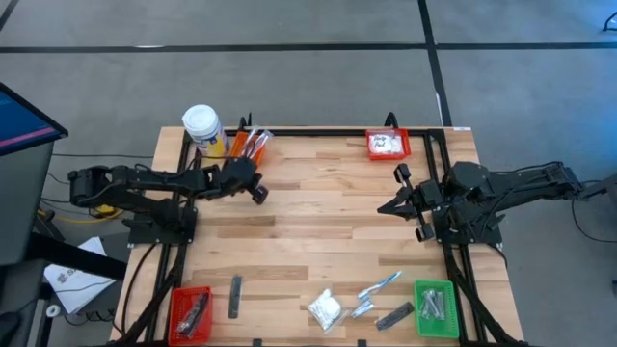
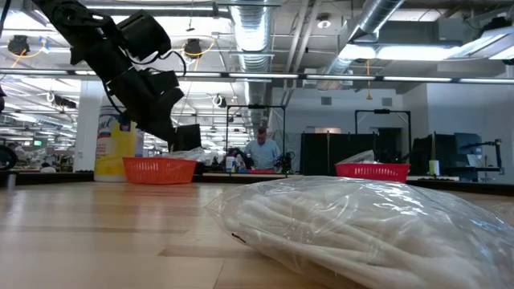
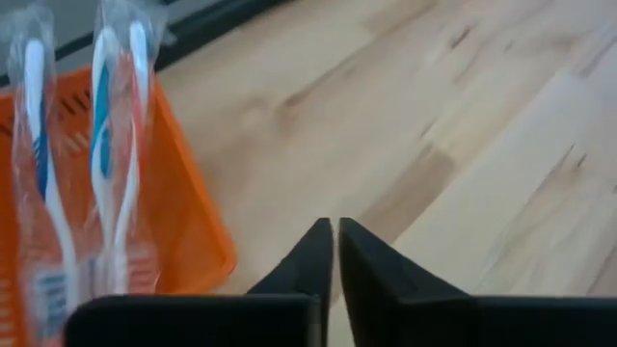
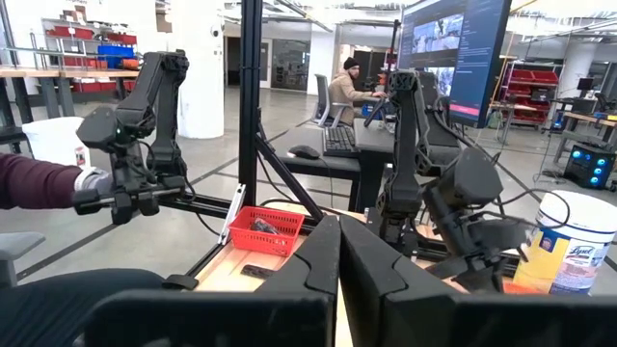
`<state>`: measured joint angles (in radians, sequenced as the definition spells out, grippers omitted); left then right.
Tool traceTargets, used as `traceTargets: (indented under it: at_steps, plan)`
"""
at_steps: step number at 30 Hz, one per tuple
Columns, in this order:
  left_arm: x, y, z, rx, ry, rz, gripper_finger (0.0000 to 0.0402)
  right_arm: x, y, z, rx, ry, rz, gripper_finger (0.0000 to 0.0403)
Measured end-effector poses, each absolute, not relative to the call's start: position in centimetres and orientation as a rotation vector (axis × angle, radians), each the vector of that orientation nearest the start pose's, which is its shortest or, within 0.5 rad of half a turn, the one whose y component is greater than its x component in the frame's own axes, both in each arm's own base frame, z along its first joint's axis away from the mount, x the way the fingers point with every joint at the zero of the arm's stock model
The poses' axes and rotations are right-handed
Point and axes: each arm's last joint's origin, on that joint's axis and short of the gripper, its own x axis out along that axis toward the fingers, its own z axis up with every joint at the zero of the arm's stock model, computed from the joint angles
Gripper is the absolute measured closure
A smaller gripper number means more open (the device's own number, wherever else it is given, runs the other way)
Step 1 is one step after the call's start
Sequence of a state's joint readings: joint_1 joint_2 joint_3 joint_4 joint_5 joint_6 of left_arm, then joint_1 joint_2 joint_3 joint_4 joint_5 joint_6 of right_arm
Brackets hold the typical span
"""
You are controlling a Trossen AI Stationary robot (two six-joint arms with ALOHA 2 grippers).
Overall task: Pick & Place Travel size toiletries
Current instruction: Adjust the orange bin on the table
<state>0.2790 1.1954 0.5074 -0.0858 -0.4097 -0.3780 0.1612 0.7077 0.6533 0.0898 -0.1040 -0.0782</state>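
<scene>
Toothbrushes [image 3: 101,145] already stand in the orange bin [image 1: 248,145], beside which the left gripper [image 3: 335,253] hangs pressed together and empty, while a packet [image 1: 325,308], toothbrush [image 1: 379,285] and bars [image 1: 235,296] wait on the bench [image 1: 318,212]; right gripper [image 4: 338,253] pressed together too.

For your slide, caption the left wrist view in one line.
Shut left end effector beside orange bin holding wrapped toothbrushes.

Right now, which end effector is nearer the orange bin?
Left. The left end effector sits just beside the orange bin; the right end effector is across the table.
</scene>
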Motion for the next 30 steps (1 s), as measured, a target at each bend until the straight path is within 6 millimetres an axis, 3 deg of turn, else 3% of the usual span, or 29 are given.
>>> traceTargets:
  at_steps: [18, 30]
  plan:
    - [19.5, 6.8, 16.2, -0.310, 0.820, 0.829, 0.0401, 16.1, 2.9, 32.5, -0.077, -0.046, 0.263, 0.0403]
    - [19.7, 7.4, 13.3, -0.266, 0.975, 0.933, 0.0401, 16.1, 2.9, 32.5, -0.069, -0.045, 0.263, 0.0403]
